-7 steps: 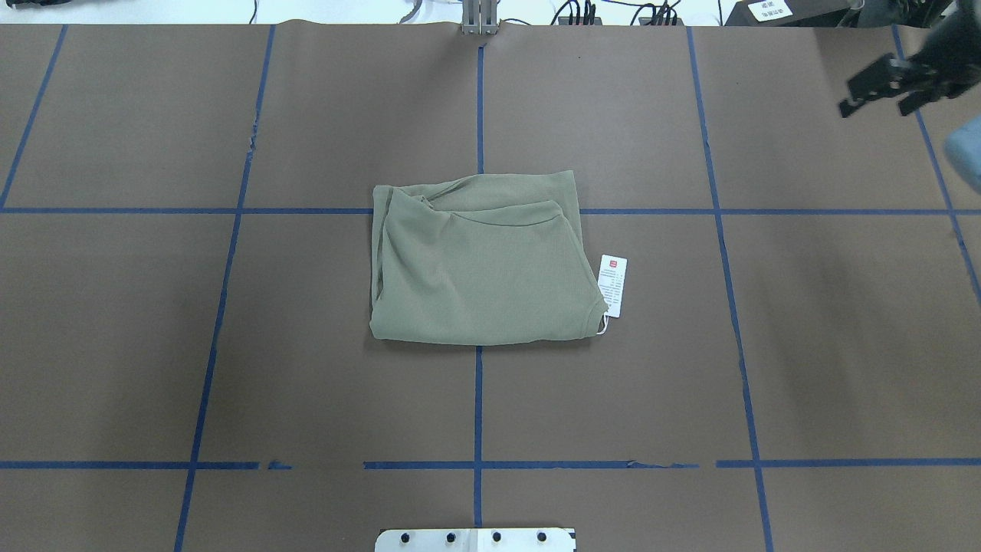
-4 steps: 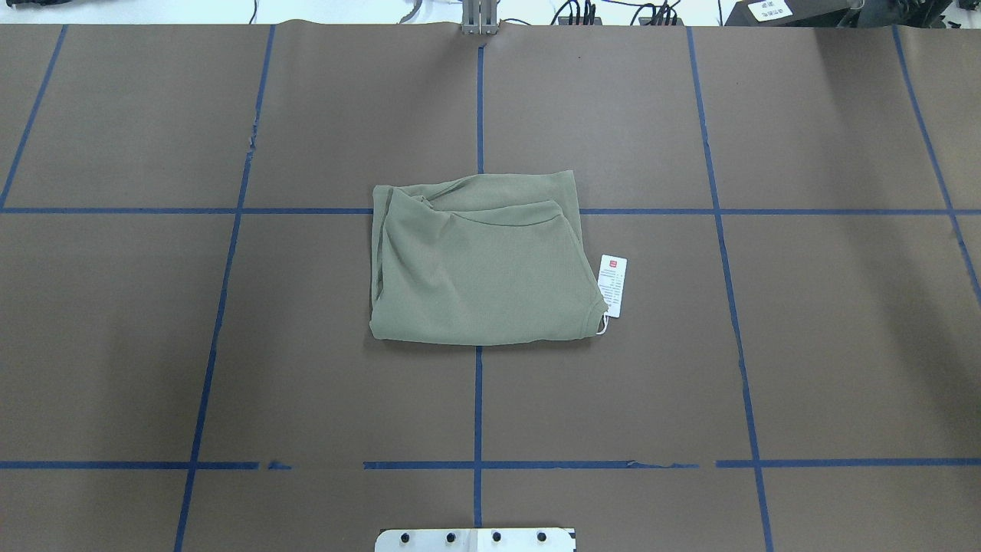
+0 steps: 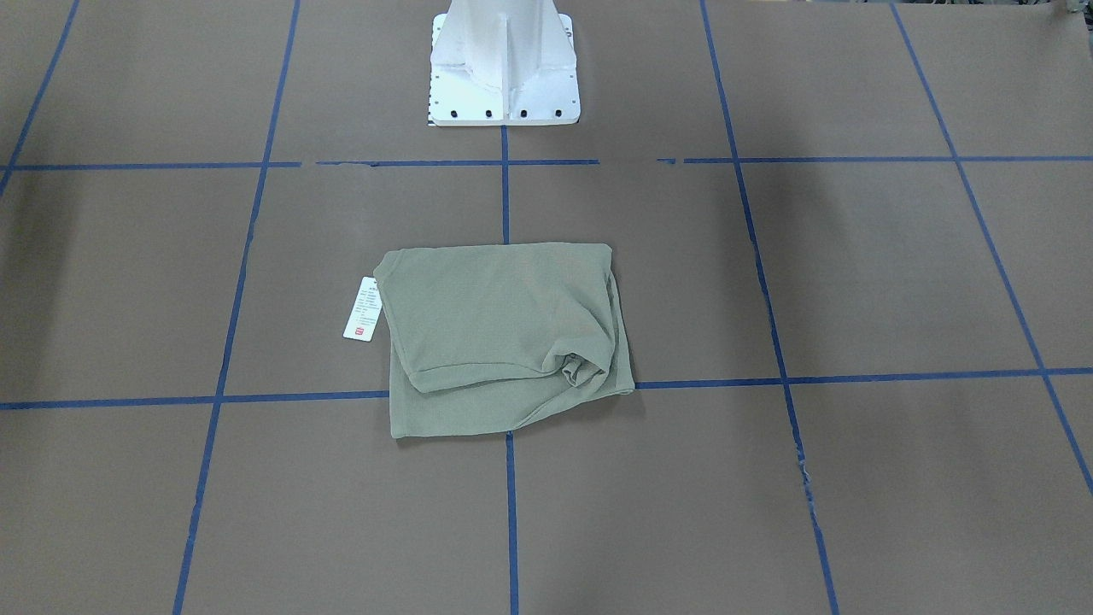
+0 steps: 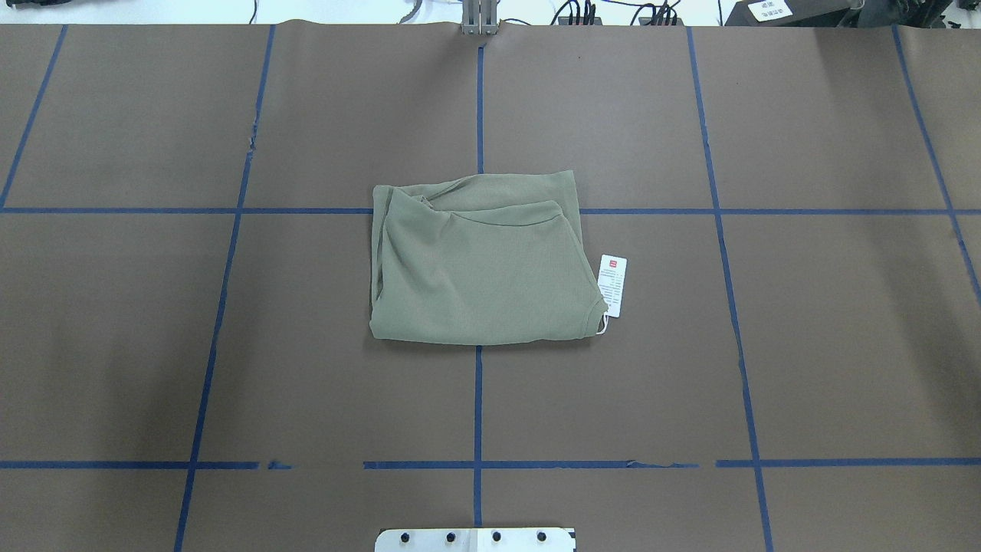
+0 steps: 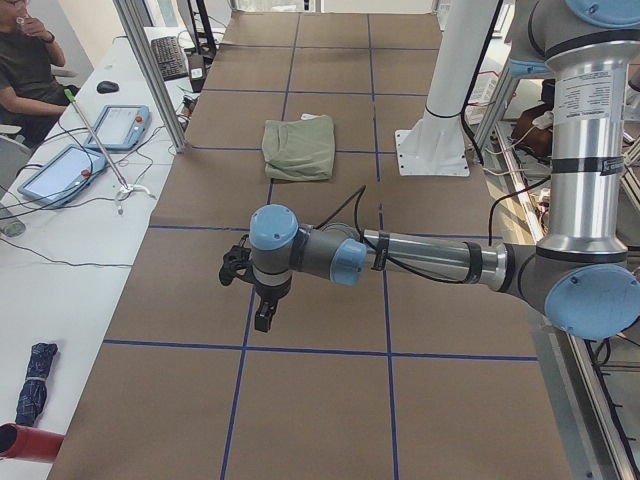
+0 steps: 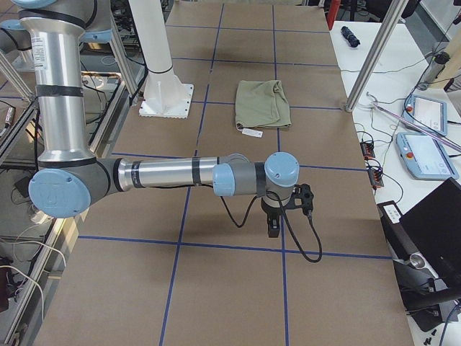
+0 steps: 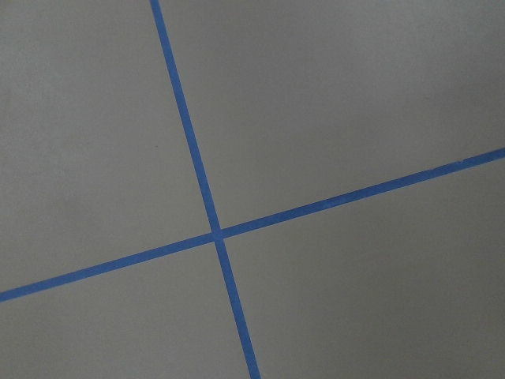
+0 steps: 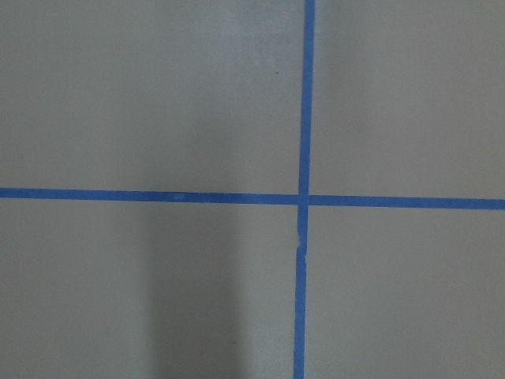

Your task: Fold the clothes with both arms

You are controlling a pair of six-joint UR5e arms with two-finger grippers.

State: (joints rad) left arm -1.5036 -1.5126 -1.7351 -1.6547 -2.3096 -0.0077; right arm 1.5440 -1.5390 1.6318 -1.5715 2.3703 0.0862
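Observation:
The clothes are one sage-green shirt (image 4: pixel 475 268), folded into a rough rectangle at the table's middle, also seen from the front (image 3: pixel 504 333) and from both ends (image 5: pixel 300 148) (image 6: pixel 263 103). Its white hang tag (image 4: pixel 612 285) (image 3: pixel 362 309) lies flat beside it. Neither arm touches it. My left gripper (image 5: pixel 262 315) hangs pointing down over bare table far from the shirt, and my right gripper (image 6: pixel 274 223) does the same at the other end. Whether either is open or shut I cannot tell. Both wrist views hold only brown table and blue tape.
The white pedestal base (image 3: pixel 504 60) (image 4: pixel 475 539) stands at the robot's side of the table. Blue tape lines (image 4: pixel 478 115) grid the brown surface. Side desks hold tablets (image 5: pixel 118 125) (image 6: pixel 428 155), cables and metal posts (image 5: pixel 150 70). A seated person (image 5: pixel 25 65) is at the far left desk.
The right gripper, seen a second ago at the overhead view's upper right corner, has left that view. The shirt and tag have not moved.

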